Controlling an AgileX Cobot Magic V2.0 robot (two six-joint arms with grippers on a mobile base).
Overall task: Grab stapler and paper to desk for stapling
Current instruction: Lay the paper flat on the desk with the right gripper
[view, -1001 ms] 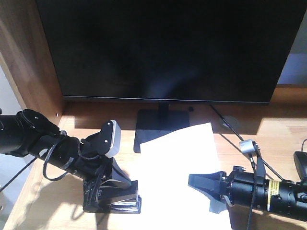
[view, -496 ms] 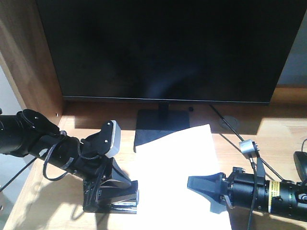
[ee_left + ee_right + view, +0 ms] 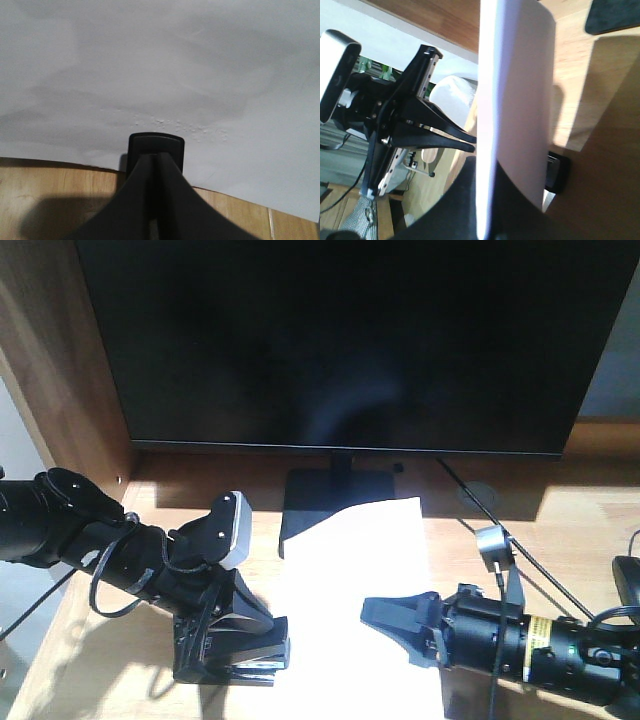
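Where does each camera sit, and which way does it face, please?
Front view: off the robot, facing desk and monitor; left pincer and right pincer show.
Left wrist: behind the left pincer, looking along it at stapler and paper.
Right wrist: behind the right pincer, looking along the gripped paper toward the left pincer.
All three share the paper.

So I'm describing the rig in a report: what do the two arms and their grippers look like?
The left arm and right arm are black and tubular, with black tapered wedge fingers. The left gripper carries a silver-grey camera housing; a black cable loops along its arm. The right gripper has a smaller silver camera, a thin black cable and a yellow label band.
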